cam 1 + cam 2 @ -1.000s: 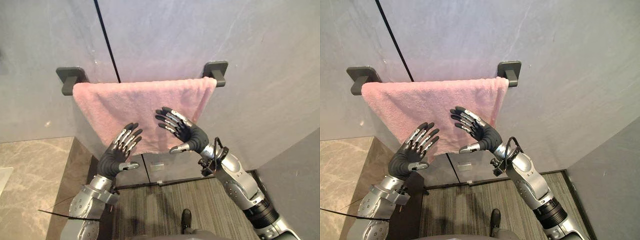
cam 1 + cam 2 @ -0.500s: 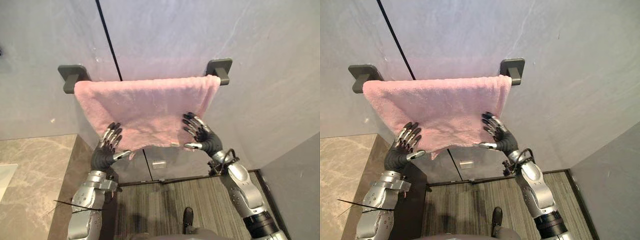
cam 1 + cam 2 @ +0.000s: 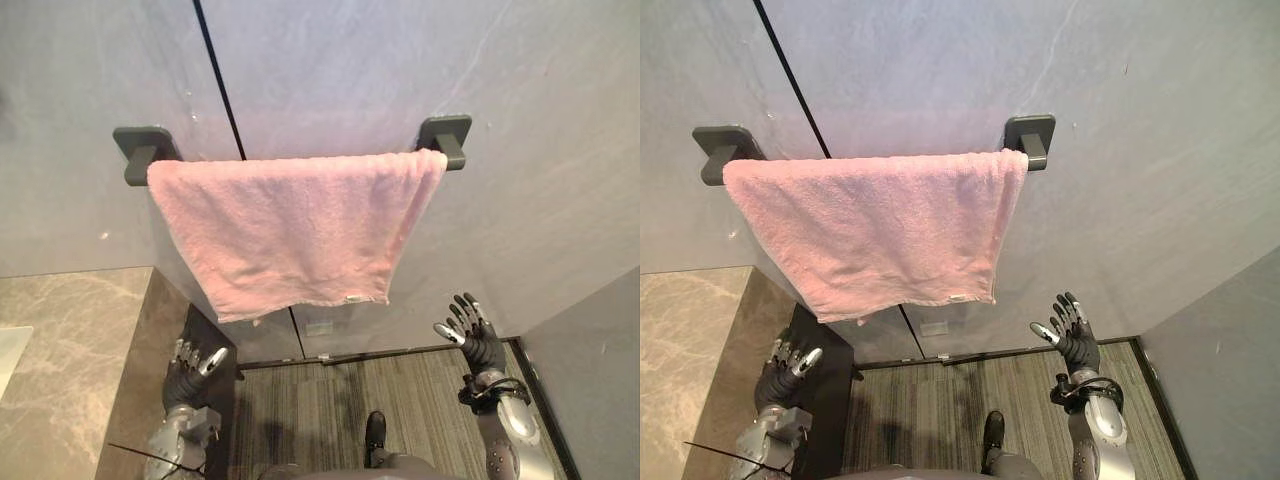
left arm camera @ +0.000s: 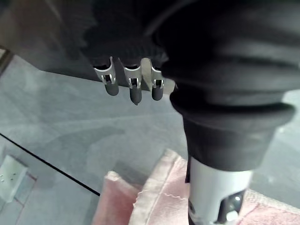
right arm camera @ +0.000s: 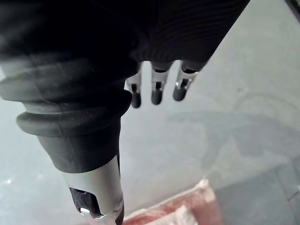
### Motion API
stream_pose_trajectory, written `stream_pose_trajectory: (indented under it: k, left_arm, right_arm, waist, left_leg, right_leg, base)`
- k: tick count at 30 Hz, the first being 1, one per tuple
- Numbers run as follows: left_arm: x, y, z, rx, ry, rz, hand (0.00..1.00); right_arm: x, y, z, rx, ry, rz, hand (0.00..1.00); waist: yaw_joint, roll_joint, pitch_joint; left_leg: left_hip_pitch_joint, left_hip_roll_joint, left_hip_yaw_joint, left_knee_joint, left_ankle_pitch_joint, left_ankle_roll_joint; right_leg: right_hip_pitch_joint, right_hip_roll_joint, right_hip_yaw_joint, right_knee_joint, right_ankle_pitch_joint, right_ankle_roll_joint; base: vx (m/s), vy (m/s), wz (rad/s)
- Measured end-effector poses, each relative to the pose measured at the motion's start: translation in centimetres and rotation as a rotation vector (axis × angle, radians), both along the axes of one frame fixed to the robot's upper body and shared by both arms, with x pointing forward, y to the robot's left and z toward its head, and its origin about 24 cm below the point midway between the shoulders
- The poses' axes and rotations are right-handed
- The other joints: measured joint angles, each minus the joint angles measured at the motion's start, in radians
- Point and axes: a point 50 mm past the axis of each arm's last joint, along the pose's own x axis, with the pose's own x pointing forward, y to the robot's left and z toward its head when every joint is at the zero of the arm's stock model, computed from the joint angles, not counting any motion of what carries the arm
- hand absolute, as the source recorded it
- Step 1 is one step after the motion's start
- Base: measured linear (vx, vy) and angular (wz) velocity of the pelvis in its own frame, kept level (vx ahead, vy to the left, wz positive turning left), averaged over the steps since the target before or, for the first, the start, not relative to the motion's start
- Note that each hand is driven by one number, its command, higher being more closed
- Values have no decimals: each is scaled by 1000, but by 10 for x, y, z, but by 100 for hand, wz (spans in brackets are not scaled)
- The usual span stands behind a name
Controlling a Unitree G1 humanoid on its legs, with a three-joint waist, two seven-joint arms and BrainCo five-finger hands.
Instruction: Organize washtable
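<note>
**Visitor:** What does the left eye view show?

**Onlooker:** A pink towel (image 3: pixel 290 230) is draped over the rail on the grey wall (image 3: pixel 400 60). It hangs between the left bracket (image 3: pixel 143 152) and the right bracket (image 3: pixel 447 138), and its bottom edge sags a bit lower on the left. The left hand (image 3: pixel 185 375) is low down beside the dark side of the marble counter (image 3: pixel 60 340). The right hand (image 3: pixel 482 350) is low over the striped floor (image 3: pixel 320 410). Both are well below the towel and apart from it.

**Visitor:** And the right eye view?

**Onlooker:** It's the same scene. The right hand is released with its fingers fanned out. The left hand's fingers point up, relaxed, with nothing in them.

**Visitor:** The left wrist view?

**Onlooker:** The fingers (image 4: pixel 133 89) stand straight in a row against the wall. The towel's stitched hem shows past the thumb (image 4: pixel 215 187).

**Visitor:** The right wrist view?

**Onlooker:** The fingertips (image 5: pixel 157 96) are straight there too and the hand is loose. A pink corner of the towel shows beyond them, against the wall.
</note>
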Motion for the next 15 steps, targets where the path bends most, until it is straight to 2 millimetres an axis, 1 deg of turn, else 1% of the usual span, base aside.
stream_pose_trajectory:
  k: [1, 2, 3, 4, 5, 6, 7, 10, 11, 12, 13, 14, 15]
  left_arm:
    - [-4, -8, -6, -23, 28, -23, 0]
    - [-4, -11, -8, -34, 38, -36, 0]
    - [-7, -21, -13, -62, 59, -72, 0]
    - [-9, -31, -18, -89, 78, -105, 0]
    - [-10, -36, -19, -103, 84, -118, 0]
    - [-9, -49, -23, -140, 99, -157, 0]
    - [-8, -53, -24, -157, 98, -166, 0]
    - [2, -75, -20, -205, 69, -250, 0]
    - [13, -83, -14, -210, 37, -287, 0]
    - [17, -86, -11, -216, 16, -296, 0]
    - [26, -90, -1, -217, -31, -313, 0]
    - [28, -90, 2, -209, -42, -313, 0]
    - [28, -87, 6, -191, -54, -312, 0]
  right_arm:
    - [-4, 2, -3, 16, 14, -15, 0]
    - [-6, 3, -5, 22, 20, -22, 0]
    - [-10, 5, -8, 36, 37, -46, 0]
    - [-11, 7, -9, 47, 43, -60, 0]
    - [-11, 8, -9, 50, 44, -69, 0]
    - [-11, 10, -8, 47, 44, -83, 0]
    - [-11, 11, -7, 48, 42, -88, 0]
    - [-9, 13, 2, 45, 2, -121, 0]
    - [-7, 13, 8, 45, -27, -134, 0]
    - [-5, 13, 11, 50, -44, -137, 0]
    - [0, 17, 16, 69, -70, -131, 0]
    - [1, 20, 15, 85, -69, -122, 0]
    - [2, 28, 13, 101, -65, -91, 0]
  waist:
    - [0, -2, 0]
    - [0, -3, -1]
    - [1, -3, -1]
    - [1, -4, -1]
    - [1, -4, -1]
    - [2, -4, -1]
    - [2, -4, -1]
    - [-1, -6, 4]
    - [0, -4, 21]
    - [0, 0, 35]
    - [-7, -2, 71]
    - [-22, -15, 73]
    - [-46, -33, 72]
  left_leg:
    - [3, 0, 0, 0, 0, 1]
    - [5, 0, -1, 0, 0, 1]
    - [9, 1, -1, 0, 0, 1]
    - [12, 2, -1, 0, 0, 1]
    - [12, 3, 0, 0, 0, 1]
    - [13, 4, 5, 0, 0, 1]
    - [13, 5, 9, 0, 0, 1]
    - [12, 8, 26, 0, 0, 1]
    - [3, 16, 32, 12, 3, 4]
    - [1, 22, 38, 20, 6, 8]
    - [-3, 23, 42, 46, 6, 8]
    - [4, 20, 31, 56, 6, 8]
    - [18, 19, -5, 74, 6, 8]
  right_leg:
    - [5, -2, -5, 0, -10, 7]
    - [7, -3, -10, 0, -14, 6]
    - [13, -3, -18, 0, -21, -2]
    - [15, -3, -22, 0, -23, -2]
    - [15, -3, -24, 0, -24, -2]
    - [15, -3, -29, 0, -25, -4]
    - [15, -4, -33, 0, -26, -5]
    - [10, -10, -57, 14, -32, -7]
    - [-48, -18, -53, 132, -73, 14]
    - [-88, -26, -49, 229, -111, 32]
    - [-228, -77, -39, 612, -248, 24]
    - [-284, -120, -31, 851, -295, 22]
    - [-308, -178, 0, 1128, -321, 16]
  base:
    - [-4, 34, 6]
    - [0, 36, 9]
    - [7, 31, 6]
    - [9, 30, 4]
    - [0, 0, 0]
    - [10, 24, -5]
    - [14, 31, -9]
    - [19, 43, -4]
    - [-14, 41, 2]
    - [-60, 13, 5]
    - [-37, -24, 27]
    - [64, -119, 71]
    - [116, -153, 79]
